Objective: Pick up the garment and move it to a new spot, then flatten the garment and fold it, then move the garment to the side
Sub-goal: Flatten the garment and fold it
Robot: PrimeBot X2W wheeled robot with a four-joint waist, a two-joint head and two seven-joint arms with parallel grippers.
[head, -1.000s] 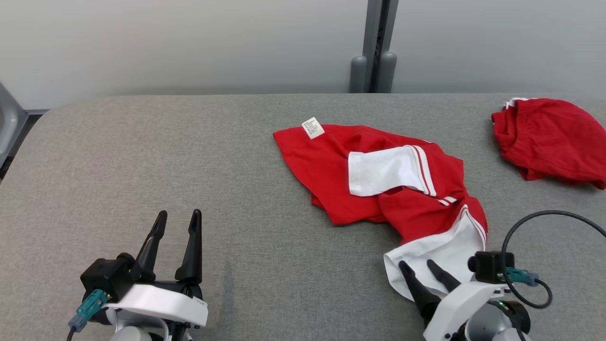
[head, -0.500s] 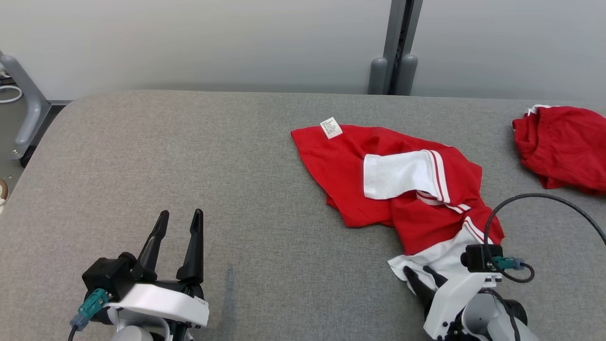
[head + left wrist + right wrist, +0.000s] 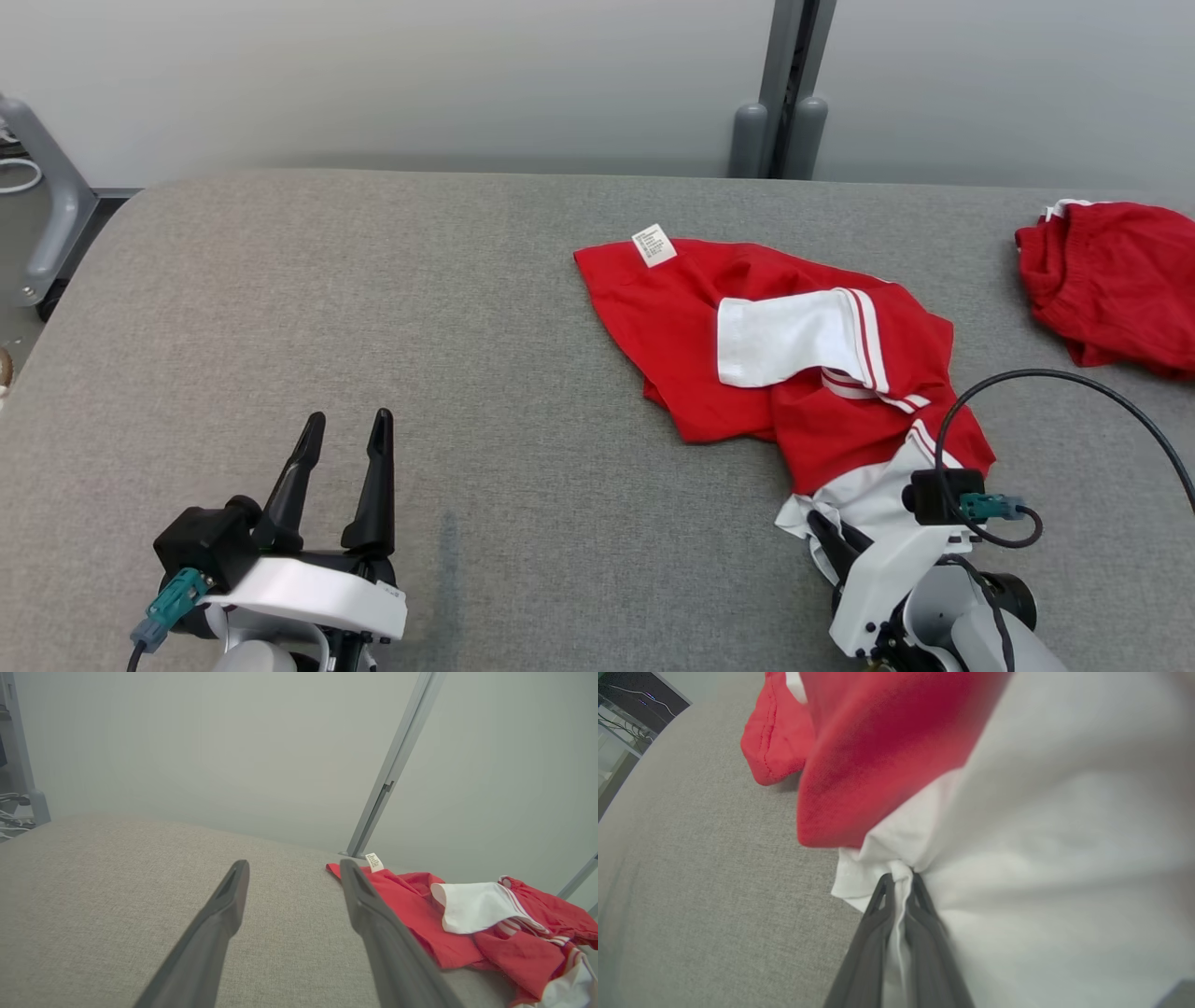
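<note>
Grey padded table (image 3: 373, 308), red-and-white garment (image 3: 681, 327) crumpled right of centre.
The right gripper (image 3: 899, 879) is pinched tight on the garment's white hem at its near edge. The left gripper (image 3: 348, 417) is well apart at the near left, its 2 fingers spread wide, holding nothing. A red heap (image 3: 1111, 271) lies far right.
</note>
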